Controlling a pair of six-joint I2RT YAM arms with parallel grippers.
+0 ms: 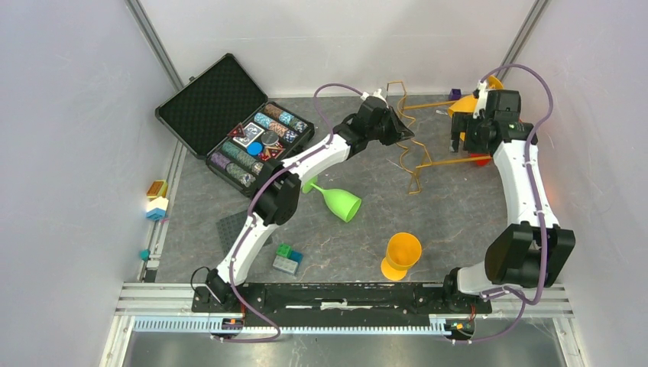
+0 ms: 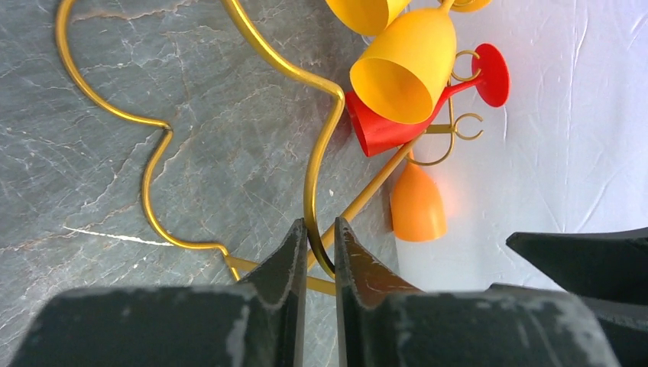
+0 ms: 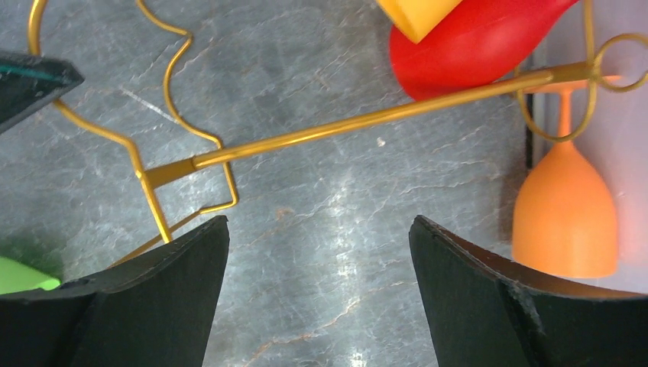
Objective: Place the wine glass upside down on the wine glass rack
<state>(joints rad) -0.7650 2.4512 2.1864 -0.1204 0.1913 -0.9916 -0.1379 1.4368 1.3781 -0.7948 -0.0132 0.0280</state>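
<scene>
Both wrist views crop the hung glasses (image 2: 397, 73); left gripper (image 2: 320, 223) clamps wine glass rack (image 2: 311, 183) wire, right gripper (image 3: 319, 225) gapes empty.

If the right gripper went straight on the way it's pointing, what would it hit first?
Most likely the wine glass rack, whose gold stem crosses just ahead of the open right gripper. If it misses that, it meets the grey tabletop. Depth is unclear.

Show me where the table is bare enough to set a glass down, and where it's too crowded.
Widest bare patch: between the wine glass rack, the standing orange glass and the right arm. A smaller one lies between the chip case and the grey baseplate. Crowded: the far right corner, around the hung glasses.
</scene>
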